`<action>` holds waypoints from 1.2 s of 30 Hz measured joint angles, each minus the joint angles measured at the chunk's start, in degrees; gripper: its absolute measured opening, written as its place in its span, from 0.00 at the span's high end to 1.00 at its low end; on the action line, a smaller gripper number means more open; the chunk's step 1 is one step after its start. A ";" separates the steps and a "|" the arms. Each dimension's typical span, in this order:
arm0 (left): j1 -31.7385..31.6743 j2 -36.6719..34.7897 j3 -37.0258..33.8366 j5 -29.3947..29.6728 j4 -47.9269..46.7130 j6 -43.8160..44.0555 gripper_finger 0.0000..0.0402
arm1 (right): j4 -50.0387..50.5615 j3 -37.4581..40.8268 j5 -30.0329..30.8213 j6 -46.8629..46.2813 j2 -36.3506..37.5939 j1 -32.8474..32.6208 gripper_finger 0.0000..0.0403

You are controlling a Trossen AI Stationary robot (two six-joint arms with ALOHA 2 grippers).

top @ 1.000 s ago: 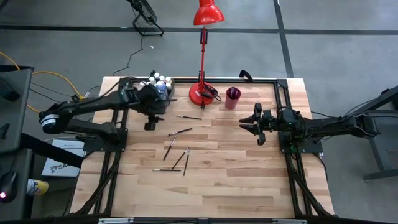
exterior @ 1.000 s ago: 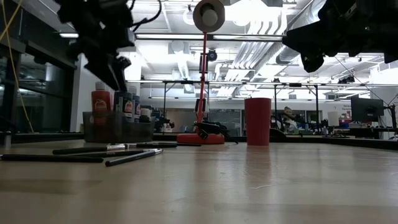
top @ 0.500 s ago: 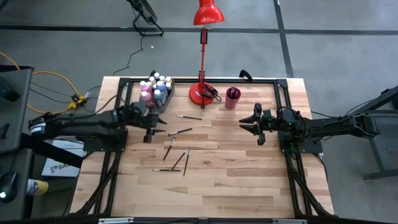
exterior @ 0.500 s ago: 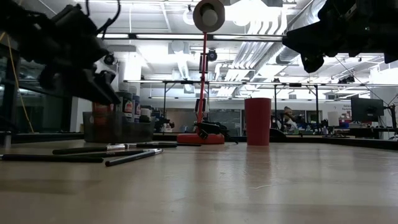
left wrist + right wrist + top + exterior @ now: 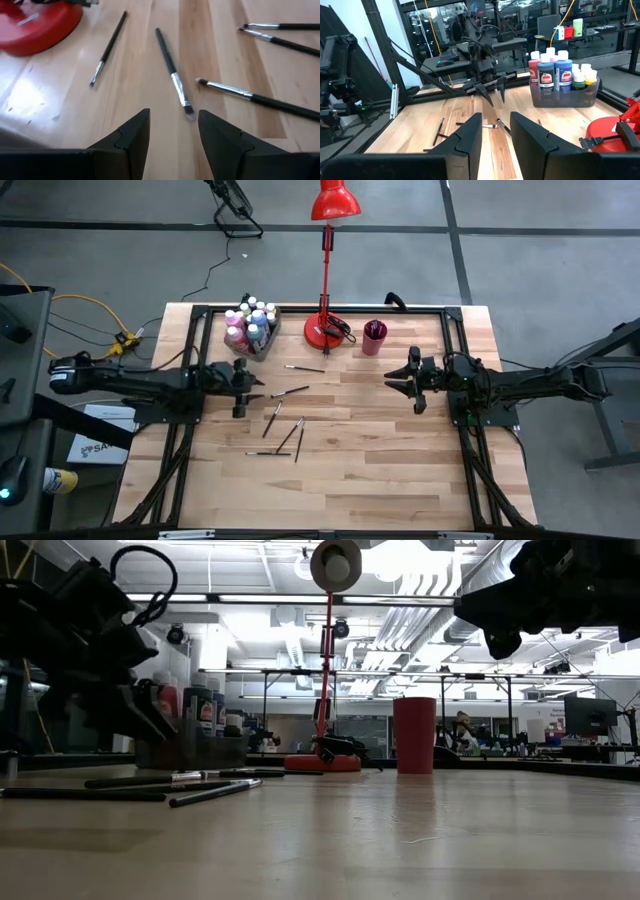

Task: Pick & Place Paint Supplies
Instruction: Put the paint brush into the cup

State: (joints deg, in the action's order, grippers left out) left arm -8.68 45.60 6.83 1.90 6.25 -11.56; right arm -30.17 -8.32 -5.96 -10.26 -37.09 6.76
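Observation:
Several thin dark-handled paintbrushes [image 5: 285, 425] lie flat and scattered on the wooden table [image 5: 380, 470]. One paintbrush [image 5: 172, 75] has its bristle end just ahead of my left gripper [image 5: 172, 135], which is open, low over the table and slanting down, with nothing between its fingers. White-capped paint bottles [image 5: 248, 325] stand upright in a translucent grey bin [image 5: 565, 95] at the far left. My right gripper [image 5: 392, 380] hangs open and level above the table's right half, holding nothing.
A red desk lamp stands with its base [image 5: 325, 332] at the far middle. Right of the base is a dark red cup [image 5: 373, 337]. A black frame [image 5: 460, 320] runs along the table's edges. Bare wood lies in the near half.
My left gripper has come away from the bin toward the table's near edge and sunk low toward the table, tipping from steeply down to a shallower slant. It now faces the nearest paintbrush. Its fingers have stayed open. The brushes and bottles have not moved.

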 joint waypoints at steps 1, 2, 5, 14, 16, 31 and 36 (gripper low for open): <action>0.17 0.64 0.00 0.50 0.15 0.57 0.59 | -0.02 0.00 0.00 -0.02 -0.01 0.00 0.76; 0.17 1.37 0.00 0.99 0.04 1.38 0.59 | 0.00 0.00 -0.02 0.00 -0.01 -0.02 0.76; 0.17 3.80 0.00 1.08 0.28 4.83 0.59 | 0.00 0.00 -0.01 0.00 -0.01 -0.02 0.76; 2.32 13.54 0.00 1.50 7.52 12.34 0.59 | 0.00 0.00 0.00 0.00 -0.01 -0.01 0.76; 3.24 15.74 0.00 1.54 9.02 12.42 0.59 | 0.02 0.00 0.00 -0.01 0.00 -0.01 0.76; 6.42 31.12 0.24 6.46 24.06 21.50 0.59 | 0.02 0.00 0.00 -0.02 -0.01 0.00 0.76; 7.36 33.45 0.28 8.34 25.25 24.07 0.59 | 0.03 0.00 0.00 0.00 -0.01 0.00 0.76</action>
State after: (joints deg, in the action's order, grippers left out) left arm -1.32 79.05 7.11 10.25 31.50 12.51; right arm -30.15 -8.32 -5.96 -10.26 -37.10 6.76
